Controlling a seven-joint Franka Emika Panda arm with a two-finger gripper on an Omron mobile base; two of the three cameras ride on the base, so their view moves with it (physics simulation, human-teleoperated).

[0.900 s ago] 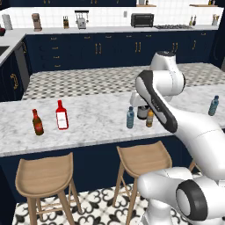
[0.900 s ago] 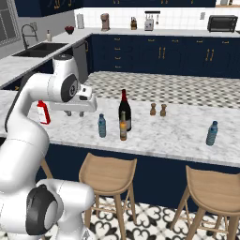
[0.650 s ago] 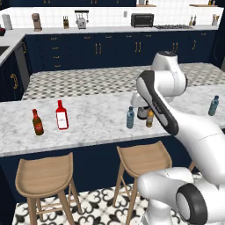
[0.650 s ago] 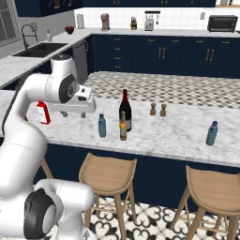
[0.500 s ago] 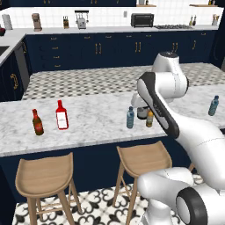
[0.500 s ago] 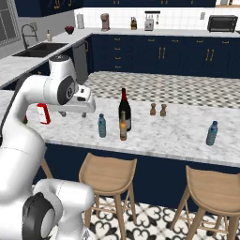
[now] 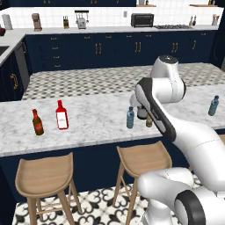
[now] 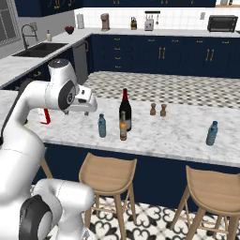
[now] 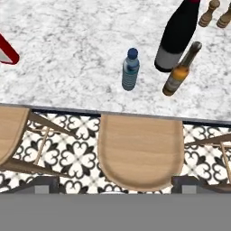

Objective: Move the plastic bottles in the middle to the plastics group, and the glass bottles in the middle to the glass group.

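The tall dark wine bottle [image 8: 124,110], with a red foil top and a pale label low on its body, stood upright in the middle of the marble worktop [image 8: 178,133]. Just beside it, on the side nearer the stools, stood the slim amber-brown bottle [image 8: 123,127] with a long dark neck; whether the two touched could not be told. The small translucent light-blue bottle [image 8: 101,126], ribbed and dark-capped, stood near the wine bottle but apart from it, on the arm's side in the right base view. A second blue bottle [image 8: 212,133] of the same look stood well away from the wine bottle towards the worktop's far right end. Well to the wine bottle's left stood the flat red bottle [image 7: 62,115] with a white label and the small brown bottle [image 7: 37,122].

The gripper [image 9: 115,187] hung above a wooden stool [image 9: 140,149], short of the wine bottle, its finger tips spread wide and holding nothing.
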